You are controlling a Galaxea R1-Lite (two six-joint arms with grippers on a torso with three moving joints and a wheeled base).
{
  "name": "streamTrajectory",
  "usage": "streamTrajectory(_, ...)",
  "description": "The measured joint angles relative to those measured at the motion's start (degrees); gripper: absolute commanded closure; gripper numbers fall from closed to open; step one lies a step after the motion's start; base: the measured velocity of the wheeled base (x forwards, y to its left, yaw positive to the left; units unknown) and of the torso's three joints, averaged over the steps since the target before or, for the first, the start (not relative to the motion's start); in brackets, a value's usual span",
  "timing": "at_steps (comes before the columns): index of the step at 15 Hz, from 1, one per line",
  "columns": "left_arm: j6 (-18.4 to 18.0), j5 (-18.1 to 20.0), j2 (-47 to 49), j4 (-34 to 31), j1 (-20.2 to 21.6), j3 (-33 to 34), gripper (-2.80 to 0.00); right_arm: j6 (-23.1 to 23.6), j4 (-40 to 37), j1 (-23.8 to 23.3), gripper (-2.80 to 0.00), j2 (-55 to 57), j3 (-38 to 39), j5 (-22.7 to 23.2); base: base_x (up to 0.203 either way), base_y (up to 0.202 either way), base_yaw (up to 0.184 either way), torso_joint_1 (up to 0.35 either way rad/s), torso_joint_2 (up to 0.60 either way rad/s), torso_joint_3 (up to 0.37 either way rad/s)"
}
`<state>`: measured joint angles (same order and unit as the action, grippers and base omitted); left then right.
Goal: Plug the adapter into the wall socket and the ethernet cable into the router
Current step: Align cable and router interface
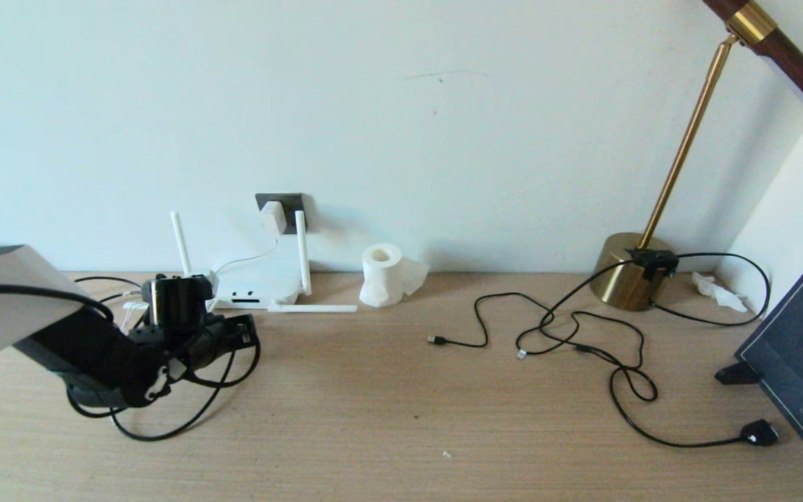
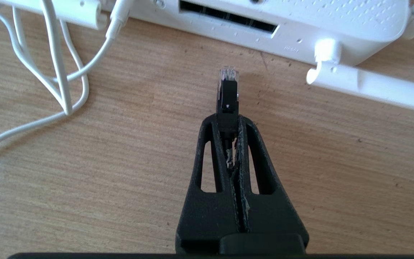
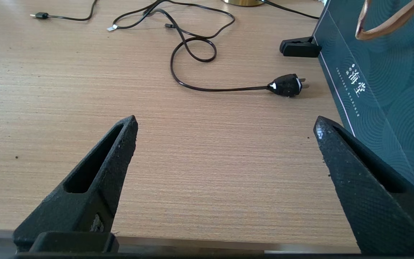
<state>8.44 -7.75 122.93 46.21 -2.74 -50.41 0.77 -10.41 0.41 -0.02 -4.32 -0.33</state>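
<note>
The white adapter (image 1: 273,217) sits in the dark wall socket (image 1: 291,203), and its thin white cord runs down to the router (image 1: 258,284). My left gripper (image 2: 228,120) is shut on the black boot of the ethernet cable (image 2: 227,90). The clear tip sticks out ahead of the fingers, a short way in front of the router's (image 2: 300,21) dark port slot and not touching it. In the head view the left gripper (image 1: 241,331) hovers just in front of the router, with the black cable (image 1: 164,432) looping below it. My right gripper (image 3: 225,124) stands open and empty over the table's front edge.
One router antenna (image 2: 372,86) lies flat on the table. White cords (image 2: 59,72) lie beside the router. A tissue roll (image 1: 382,275), a brass lamp base (image 1: 628,275), loose black cables (image 1: 583,335) with a plug (image 3: 288,85) and a dark teal bag (image 3: 383,72) are to the right.
</note>
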Motion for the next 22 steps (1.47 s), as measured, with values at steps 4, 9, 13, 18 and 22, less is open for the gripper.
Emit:
streamTrajectory(4, 0.02, 0.03, 0.04, 0.00, -0.10, -0.20, 0.00, -0.20, 0.02, 0.00, -2.80, 0.00, 0.00, -0.11, 0.000, 0.000, 0.000, 0.000, 0.00, 0.000)
streamTrajectory(9, -0.60, 0.01, -0.13, -0.02, -0.41, -0.46, 0.00, -0.19, 0.00, 0.00, -2.80, 0.00, 0.00, -0.11, 0.000, 0.000, 0.000, 0.000, 0.00, 0.000)
streamTrajectory(13, -4.99, 2.21, -1.51, 0.00, -0.09, 1.25, 0.00, -0.17, 0.02, 0.00, -2.80, 0.02, 0.00, -0.11, 0.000, 0.000, 0.000, 0.000, 0.00, 0.000)
streamTrajectory(18, -6.88, 5.25, -2.91, 0.00, 0.27, 1.99, 0.00, -0.37, 0.02, 0.00, -2.80, 0.02, 0.00, -0.18, 0.000, 0.000, 0.000, 0.000, 0.00, 0.000)
streamTrajectory(22, -7.56, 5.76, -2.73, 0.00, 0.29, 1.51, 0.00, -0.34, 0.01, 0.00, -2.80, 0.02, 0.00, -0.19, 0.000, 0.000, 0.000, 0.000, 0.00, 0.000)
